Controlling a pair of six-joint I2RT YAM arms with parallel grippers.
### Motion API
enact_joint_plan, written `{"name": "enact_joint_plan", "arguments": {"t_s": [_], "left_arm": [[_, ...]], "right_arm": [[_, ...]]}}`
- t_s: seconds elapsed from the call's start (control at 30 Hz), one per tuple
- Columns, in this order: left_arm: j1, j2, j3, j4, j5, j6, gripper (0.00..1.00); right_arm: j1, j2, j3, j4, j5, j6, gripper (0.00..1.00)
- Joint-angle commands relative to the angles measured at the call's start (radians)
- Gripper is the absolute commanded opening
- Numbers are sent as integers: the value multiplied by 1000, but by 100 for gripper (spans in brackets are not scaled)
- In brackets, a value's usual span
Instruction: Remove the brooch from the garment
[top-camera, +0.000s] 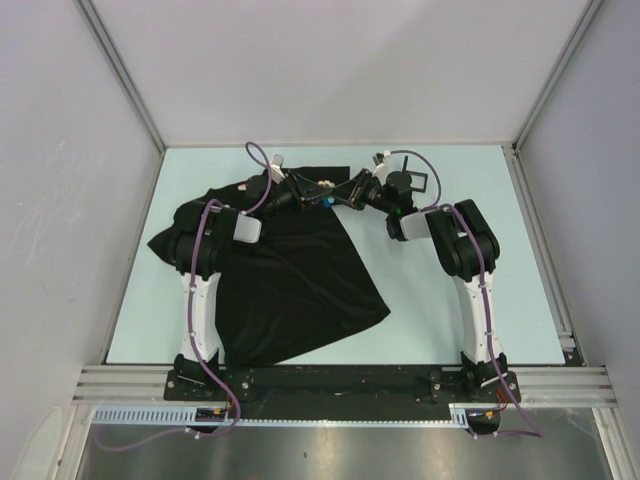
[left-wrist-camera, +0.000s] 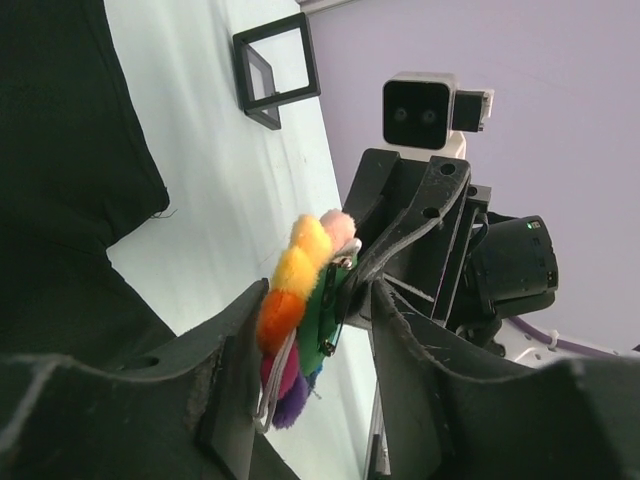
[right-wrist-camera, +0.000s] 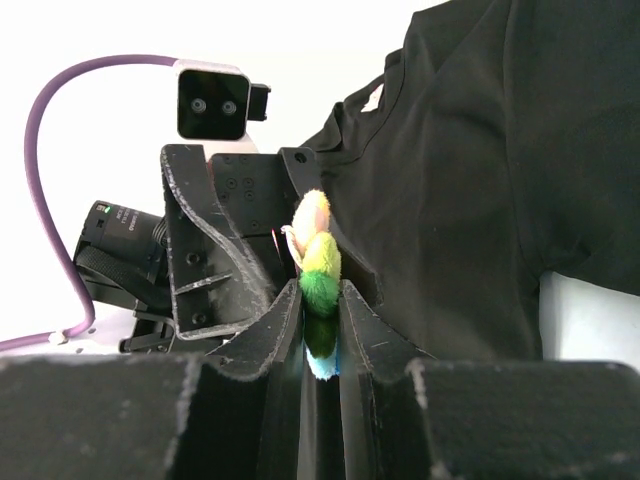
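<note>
the black t-shirt garment (top-camera: 300, 280) lies crumpled on the pale surface (top-camera: 450, 300), nearer the left arm. above its far part the two grippers meet tip to tip. the right gripper (right-wrist-camera: 322, 310) is clenched on the fuzzy rainbow brooch (right-wrist-camera: 320, 275). the left gripper (left-wrist-camera: 312, 295) stands released, its jaws parted around the brooch, which is lifted clear of the cloth. farthest sits a small black square frame (left-wrist-camera: 285, 98).
</note>
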Motion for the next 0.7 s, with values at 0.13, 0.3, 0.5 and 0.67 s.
{"name": "enact_joint_plan", "arguments": {"t_s": [0.13,0.3,0.5,0.67], "left_arm": [[14,-15,-15,184,30,-68,60],[19,17,-12,261,41,-143,46],[22,50,-9,342,47,-194,40],[23,36,-15,336,46,-182,45]], "right_arm": [[-23,-49,6,59,-20,23,0],[-35,-35,0,109,-25,63,0],[-38,-14,0,141,-29,95,0],[-41,-15,1,126,-29,87,0]]}}
